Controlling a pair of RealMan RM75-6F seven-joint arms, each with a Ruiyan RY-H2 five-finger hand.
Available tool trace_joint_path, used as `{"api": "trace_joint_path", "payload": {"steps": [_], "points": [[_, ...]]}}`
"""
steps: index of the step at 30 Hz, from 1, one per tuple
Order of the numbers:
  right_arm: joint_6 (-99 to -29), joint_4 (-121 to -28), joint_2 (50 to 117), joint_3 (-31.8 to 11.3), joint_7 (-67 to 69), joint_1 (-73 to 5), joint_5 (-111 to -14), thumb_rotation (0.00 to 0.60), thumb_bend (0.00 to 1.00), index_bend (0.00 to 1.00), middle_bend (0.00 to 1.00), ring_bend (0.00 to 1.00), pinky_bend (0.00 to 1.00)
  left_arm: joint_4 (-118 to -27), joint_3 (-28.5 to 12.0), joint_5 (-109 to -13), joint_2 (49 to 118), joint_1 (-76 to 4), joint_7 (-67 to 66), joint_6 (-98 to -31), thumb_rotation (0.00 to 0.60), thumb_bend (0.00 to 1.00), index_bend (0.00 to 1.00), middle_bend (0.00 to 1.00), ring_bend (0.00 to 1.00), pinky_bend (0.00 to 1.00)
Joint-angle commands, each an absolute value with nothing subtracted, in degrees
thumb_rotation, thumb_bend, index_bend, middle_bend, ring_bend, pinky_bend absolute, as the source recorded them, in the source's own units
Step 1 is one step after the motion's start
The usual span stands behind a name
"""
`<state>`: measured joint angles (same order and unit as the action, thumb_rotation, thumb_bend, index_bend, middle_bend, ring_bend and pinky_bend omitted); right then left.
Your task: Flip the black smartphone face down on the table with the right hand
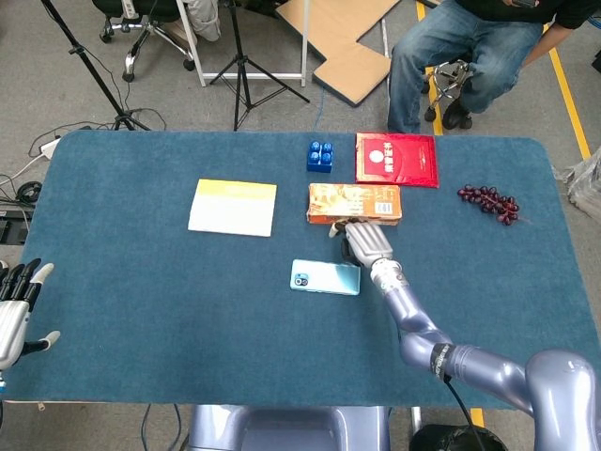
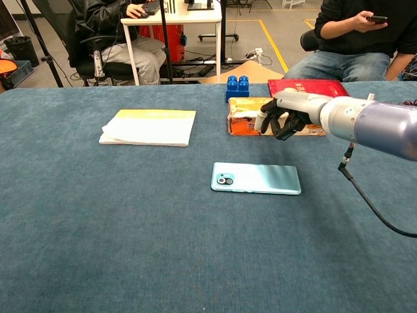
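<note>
The smartphone lies flat on the blue table with its pale teal back and camera facing up, screen down; the chest view shows the smartphone at mid-table. My right hand hovers just behind it, off the phone and in front of the orange box. In the chest view the right hand holds nothing, its fingers loosely bent and apart. My left hand rests at the table's left edge with fingers spread, holding nothing.
An orange box stands right behind my right hand. Blue blocks, a red booklet and grapes lie at the back right. A yellow-white notebook lies at the back left. A person sits beyond the far edge.
</note>
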<state>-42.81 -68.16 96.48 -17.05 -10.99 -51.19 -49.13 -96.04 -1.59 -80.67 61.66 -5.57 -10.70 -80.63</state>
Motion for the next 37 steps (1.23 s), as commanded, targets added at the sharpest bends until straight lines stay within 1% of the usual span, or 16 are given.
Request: {"api": "trace_joint_path", "payload": {"steps": [1, 3, 8, 11, 12, 13, 14, 15, 16, 18, 19, 22, 25, 27, 31, 37], "points": [[-44.4, -70.8, 95.1, -17.3, -10.2, -50.7, -51.0, 0.600, 0.76, 0.37, 0.32, 0.20, 0.31, -95.9, -1.6, -80.4, 61.6, -5.6, -10.4, -80.4, 0.600, 0.00, 0.00, 0.00, 0.00, 0.00], [-45.9, -73.6, 93.4, -17.3, -9.1, -49.7, -53.5, 0.600, 0.76, 0.37, 0.32, 0.20, 0.31, -95.9, -1.6, -80.6, 61.5, -5.6, -10.1, -80.4, 0.600, 0.00, 0.00, 0.00, 0.00, 0.00], [-53.4, -82.2, 87.0, -15.5, -6.5, -45.8, -64.7, 0.600, 0.72, 0.37, 0.30, 0.20, 0.31, -96.0, -1.4, -81.5, 61.1, -5.4, -9.0, -81.0, 0.600, 0.00, 0.00, 0.00, 0.00, 0.00], [-58.8, -85.8, 83.3, -13.8, -5.7, -43.1, -71.3, 0.600, 0.65, 0.34, 0.28, 0.17, 0.27, -96.1, -1.2, -82.3, 61.0, -5.3, -8.5, -81.4, 0.600, 0.00, 0.00, 0.00, 0.00, 0.00], [-61.3, -87.3, 81.5, -12.9, -5.5, -41.7, -74.1, 0.600, 0.57, 0.32, 0.26, 0.16, 0.24, -96.0, -1.1, -82.6, 60.9, -5.2, -8.4, -81.6, 0.600, 0.00, 0.00, 0.00, 0.00, 0.00], [-63.3, -88.6, 79.8, -12.0, -5.3, -40.5, -76.2, 0.600, 0.45, 0.29, 0.23, 0.13, 0.19, -96.0, -1.0, -83.0, 60.9, -5.2, -8.2, -81.8, 0.600, 0.00, 0.00, 0.00, 0.00, 0.00], [-65.5, -89.8, 78.1, -11.2, -5.2, -39.1, -78.2, 0.600, 0.37, 0.27, 0.21, 0.10, 0.15, -96.0, -0.9, -83.3, 60.9, -5.1, -8.0, -81.9, 0.600, 0.00, 0.00, 0.00, 0.00, 0.00], [-67.2, -91.0, 76.6, -10.4, -5.1, -37.8, -79.7, 0.600, 0.23, 0.23, 0.17, 0.06, 0.09, -95.9, -0.8, -83.7, 60.9, -5.1, -7.9, -82.1, 0.600, 0.00, 0.00, 0.00, 0.00, 0.00], [-68.9, -92.2, 74.9, -9.5, -5.1, -36.4, -80.9, 0.600, 0.11, 0.19, 0.12, 0.02, 0.03, -95.9, -0.8, -84.1, 60.9, -5.1, -7.7, -82.3, 0.600, 0.00, 0.00, 0.00, 0.00, 0.00], [-71.1, -94.3, 72.3, -8.3, -5.7, -34.3, -82.2, 0.600, 0.02, 0.15, 0.08, 0.00, 0.00, -95.8, -0.7, -84.6, 60.9, -5.0, -7.4, -82.7, 0.600, 0.00, 0.00, 0.00, 0.00, 0.00], [-72.6, -95.5, 70.7, -7.7, -6.3, -32.9, -82.7, 0.600, 0.00, 0.13, 0.05, 0.00, 0.00, -95.7, -0.6, -84.9, 60.9, -5.0, -7.3, -82.9, 0.600, 0.00, 0.00, 0.00, 0.00, 0.00], [-76.8, -98.5, 67.3, -5.9, -7.4, -29.2, -84.3, 0.600, 0.00, 0.10, 0.01, 0.00, 0.00, -95.5, -0.5, -85.8, 61.0, -4.8, -6.9, -83.6, 0.600, 0.00, 0.00, 0.00, 0.00, 0.00], [-79.7, -100.1, 65.4, -4.5, -8.2, -26.6, -85.4, 0.600, 0.00, 0.08, 0.00, 0.00, 0.00, -95.3, -0.4, -86.5, 61.2, -4.7, -6.6, -84.1, 0.600, 0.00, 0.00, 0.00, 0.00, 0.00], [-83.4, -101.0, 63.8, -2.4, -9.2, -23.1, -87.0, 0.600, 0.00, 0.07, 0.00, 0.00, 0.00, -95.0, -0.3, -87.9, 61.5, -4.5, -6.2, -85.4, 0.600, 0.00, 0.00, 0.00, 0.00, 0.00], [-88.8, -100.1, 63.1, 0.9, -9.6, -17.4, -89.1, 0.600, 0.00, 0.06, 0.00, 0.00, 0.00, -94.2, -0.1, -89.3, 61.9, -4.1, -5.2, -86.6, 0.600, 0.00, 0.00, 0.00, 0.00, 0.00], [-94.2, -96.5, 64.4, 2.5, -8.6, -12.0, -90.5, 0.600, 0.00, 0.06, 0.00, 0.00, 0.00, -94.1, 0.2, -90.2, 61.5, -3.7, -4.1, -87.5, 0.600, 0.00, 0.00, 0.00, 0.00, 0.00]]}}
